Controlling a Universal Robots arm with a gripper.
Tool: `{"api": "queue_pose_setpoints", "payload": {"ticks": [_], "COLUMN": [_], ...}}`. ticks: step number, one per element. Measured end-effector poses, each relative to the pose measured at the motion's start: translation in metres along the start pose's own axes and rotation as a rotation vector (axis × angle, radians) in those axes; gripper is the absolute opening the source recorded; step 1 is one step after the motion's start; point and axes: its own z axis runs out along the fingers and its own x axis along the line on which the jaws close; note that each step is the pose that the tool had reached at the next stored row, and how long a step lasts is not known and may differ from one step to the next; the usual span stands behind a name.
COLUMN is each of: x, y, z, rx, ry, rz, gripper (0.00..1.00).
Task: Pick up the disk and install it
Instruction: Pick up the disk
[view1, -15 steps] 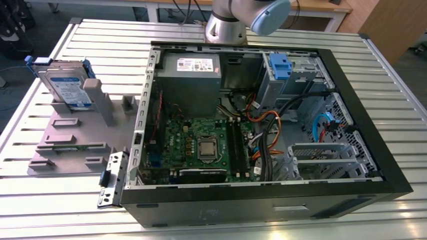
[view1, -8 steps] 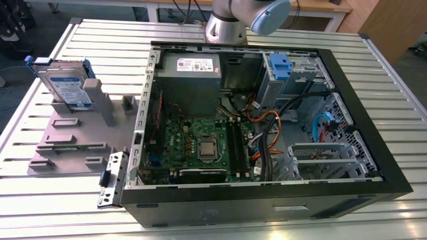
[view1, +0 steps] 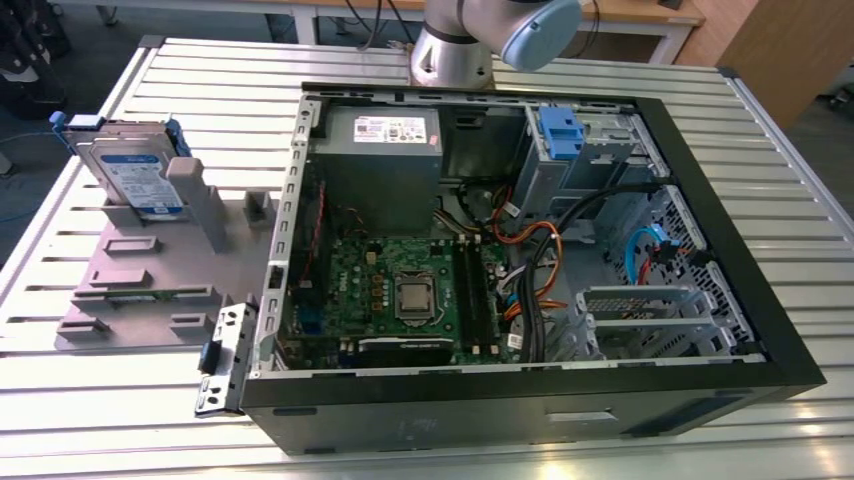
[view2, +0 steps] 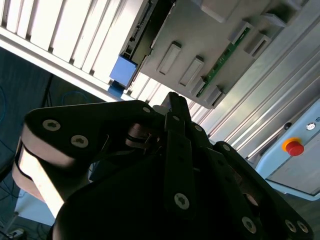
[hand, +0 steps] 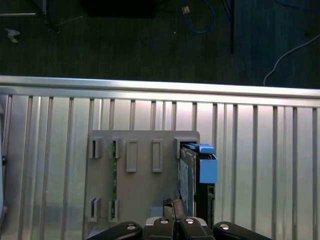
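The disk (view1: 134, 172), silver with a white-and-blue label and a blue carrier frame, stands on edge in a slot of the grey holder (view1: 134, 290) at the exterior view's left, beside the open computer case (view1: 534, 390). In the first wrist view the disk (hand: 191, 175) is seen edge-on with its blue carrier (hand: 206, 164) at the holder's side. My gripper (hand: 172, 204) hovers well above the holder, close to the disk's line, its fingers together with nothing between them. The second wrist view shows the gripper (view2: 176, 102) shut, with the disk's blue carrier (view2: 122, 70) beyond it.
Inside the case are a grey power supply (view1: 380, 150), a green motherboard (view1: 400, 290), cable bundles (view1: 534, 260) and a grey metal bay with a blue latch (view1: 561, 132). The slatted table's edge (hand: 160, 85) drops to a dark floor. A red stop button (view2: 293, 147) sits off to one side.
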Motion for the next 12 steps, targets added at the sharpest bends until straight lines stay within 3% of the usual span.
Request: {"api": "queue_pose_setpoints", "payload": {"ticks": [12], "x": [0.0000], "y": [0.0000], "z": [0.0000], "rx": [-0.0003], "ry": [0.0006], "rz": [-0.015], "gripper": [0.11]}}
